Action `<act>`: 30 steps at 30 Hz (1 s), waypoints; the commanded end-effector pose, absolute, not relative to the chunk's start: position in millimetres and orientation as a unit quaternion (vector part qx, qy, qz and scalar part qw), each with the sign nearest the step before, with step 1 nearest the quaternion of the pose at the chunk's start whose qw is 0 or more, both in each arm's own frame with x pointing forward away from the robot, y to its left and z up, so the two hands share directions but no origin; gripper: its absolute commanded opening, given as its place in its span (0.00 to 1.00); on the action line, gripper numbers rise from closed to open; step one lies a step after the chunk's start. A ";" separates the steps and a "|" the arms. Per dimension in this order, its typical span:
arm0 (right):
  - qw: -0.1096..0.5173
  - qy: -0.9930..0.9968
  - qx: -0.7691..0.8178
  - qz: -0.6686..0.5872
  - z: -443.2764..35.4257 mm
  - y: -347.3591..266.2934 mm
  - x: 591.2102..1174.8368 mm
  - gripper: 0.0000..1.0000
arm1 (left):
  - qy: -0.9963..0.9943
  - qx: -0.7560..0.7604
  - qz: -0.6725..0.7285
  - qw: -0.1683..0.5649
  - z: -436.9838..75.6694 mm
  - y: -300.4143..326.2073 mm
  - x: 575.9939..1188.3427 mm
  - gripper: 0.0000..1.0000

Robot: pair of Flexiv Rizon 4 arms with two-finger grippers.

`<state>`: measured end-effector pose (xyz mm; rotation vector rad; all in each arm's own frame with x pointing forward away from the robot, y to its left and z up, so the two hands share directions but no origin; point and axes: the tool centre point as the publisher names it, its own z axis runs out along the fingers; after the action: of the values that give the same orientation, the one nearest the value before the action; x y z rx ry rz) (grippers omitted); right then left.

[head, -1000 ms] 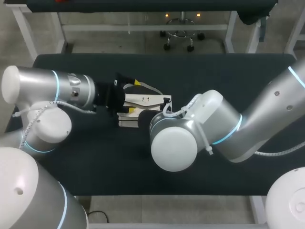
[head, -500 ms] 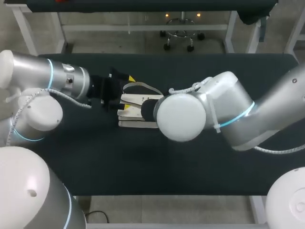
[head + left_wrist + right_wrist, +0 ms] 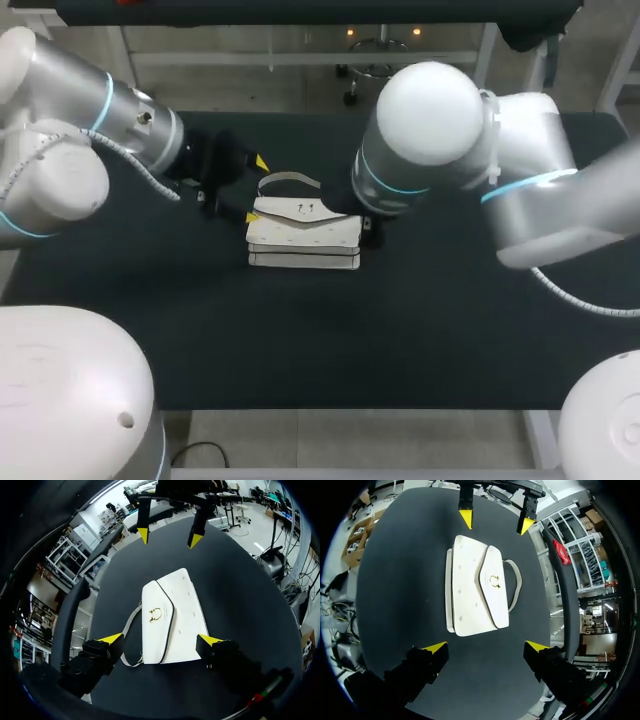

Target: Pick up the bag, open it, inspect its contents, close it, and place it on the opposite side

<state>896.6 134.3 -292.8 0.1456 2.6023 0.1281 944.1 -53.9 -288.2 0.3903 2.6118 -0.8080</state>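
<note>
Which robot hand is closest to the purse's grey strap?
The left gripper: the white leather bag's grey strap loops beside its open fingers; the right gripper is at the bag's far end.

Handbag [image 3: 170,617]: cream, leather-like, smooth, faint sheen; edges trimmed in dark piping.
Clasp [image 3: 155,613]: gold metal ring, shiny.
Strap [image 3: 520,582]: grey-beige, matt.
Surface [image 3: 450,330]: covered in dark matt cloth-like material.
Left tool [image 3: 161,639], right tool [image 3: 487,645]: fingers [image 3: 95,655] black, matt; tips yellow, plastic-looking.
Left arm [image 3: 60,130], right arm [image 3: 440,130]: smooth glossy shells, white and silver-grey.
</note>
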 end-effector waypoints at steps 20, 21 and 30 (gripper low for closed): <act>0.125 0.963 0.218 0.098 -274.3 123.6 936.5 1.00 | 0.932 -0.274 -0.214 0.106 -260.9 -79.3 963.9 1.00; 0.115 0.960 0.240 0.091 -274.2 123.8 939.9 1.00 | 0.926 -0.300 -0.205 0.099 -261.0 -79.9 963.8 1.00; 0.040 0.904 0.419 0.078 -276.3 122.2 950.6 1.00 | 0.848 -0.492 -0.197 0.005 -266.8 -72.8 965.3 1.00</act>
<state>942.3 115.8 -282.1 0.8557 2.7599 0.3115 966.4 -71.3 -266.6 -0.4084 2.7681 -0.8123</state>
